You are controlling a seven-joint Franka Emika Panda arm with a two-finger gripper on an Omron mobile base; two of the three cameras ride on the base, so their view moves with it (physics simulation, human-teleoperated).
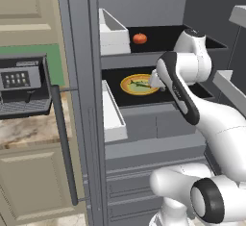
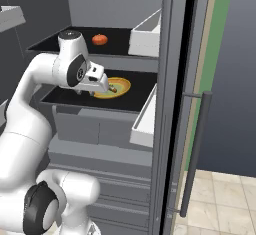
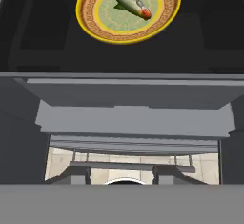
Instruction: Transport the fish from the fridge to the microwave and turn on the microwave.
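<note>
The fridge (image 1: 86, 100) stands open, and everything here turns on the yellow plate (image 1: 126, 86) sitting on its middle black shelf (image 1: 115, 97). The fish (image 3: 127, 1) lies on that plate, slim and greenish-grey with a reddish head, nothing touching it. Up on the shelf above the plate sits a red tomato (image 1: 140, 38), well apart from the work. The arm reaches into the fridge, and the gripper (image 2: 106, 90) hangs at the plate's front edge, on the side nearest the room, not yet over the fish. From the hand's own camera, the plate sits beyond the shelf's front lip, so the fish lies ahead of the fingertips (image 3: 78, 175), further into the fridge. Its long axis runs slantwise across the plate, tail toward the plate's far left and head toward its right as the hand sees it. The fingers stand partly apart with nothing between them; I would call it a narrow-to-middling gap, empty. To my eye the grasp has not begun: the hand needs to travel deeper over the plate and come down with its fingers set across the fish's slim body, not along it. Outside the fridge, beyond its door, a small black appliance (image 1: 21, 88) sits on a counter.
</note>
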